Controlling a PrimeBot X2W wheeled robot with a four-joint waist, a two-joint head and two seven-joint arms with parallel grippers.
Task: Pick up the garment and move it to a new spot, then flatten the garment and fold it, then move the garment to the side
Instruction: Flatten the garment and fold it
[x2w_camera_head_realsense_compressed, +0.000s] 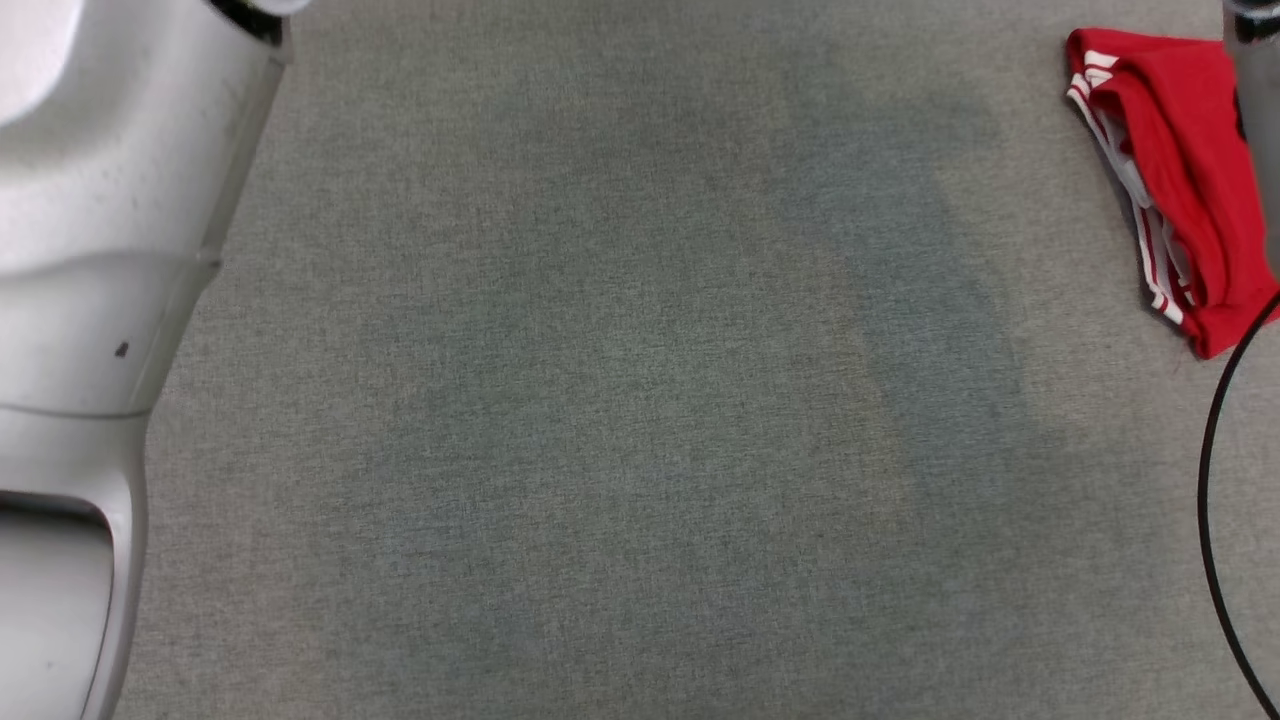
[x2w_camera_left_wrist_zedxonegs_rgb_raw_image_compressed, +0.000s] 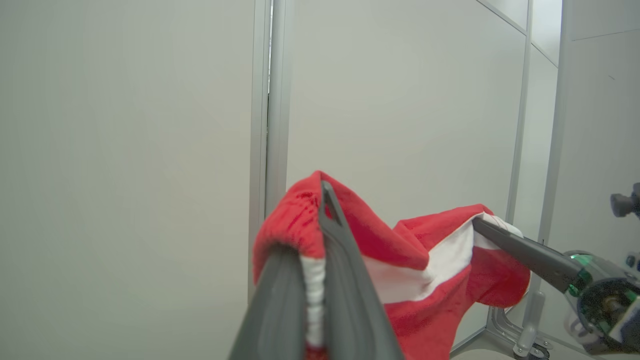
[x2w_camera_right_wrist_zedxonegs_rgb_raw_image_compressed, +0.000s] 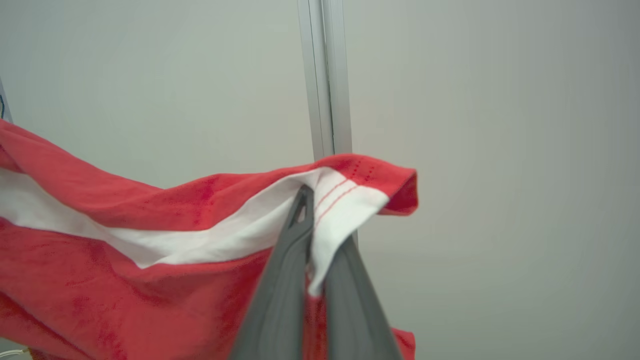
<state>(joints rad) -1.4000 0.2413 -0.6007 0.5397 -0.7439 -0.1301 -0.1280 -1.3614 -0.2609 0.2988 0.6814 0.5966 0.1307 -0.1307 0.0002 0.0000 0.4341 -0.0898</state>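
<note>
My left gripper (x2w_camera_left_wrist_zedxonegs_rgb_raw_image_compressed: 315, 220) is shut tight on one end of the garment (x2w_camera_left_wrist_zedxonegs_rgb_raw_image_compressed: 425, 250). My right gripper (x2w_camera_right_wrist_zedxonegs_rgb_raw_image_compressed: 315, 215) is shut tight on the other end. The garment hangs in the air between them, up in front of the pale wall (x2w_camera_left_wrist_zedxonegs_rgb_raw_image_compressed: 125, 150) and its metal post (x2w_camera_right_wrist_zedxonegs_rgb_raw_image_compressed: 325, 75). It sags a little in the middle.

I think I am on the first step: it is picked up but not yet set down in a new spot. Next I need to bring both hands down together to the bare middle of the table (x2w_camera_head_realsense_compressed: 640, 400). I must not let go on the way. Pulling my hands a bit apart should help it land flat.

The garment is soft and floppy. It is bright red with a wide white band. The corner in my right gripper is white with thin red stitch lines. The edge in my left gripper looks red and white and bunched, like stretchy elastic. My fingers are long, dark and smooth.

The table is covered in rough grey woven cloth. A red and white bundle (x2w_camera_head_realsense_compressed: 1170, 180) lies on it at the far right. My pale, shiny forearm (x2w_camera_head_realsense_compressed: 90, 250) shows at the left.
</note>
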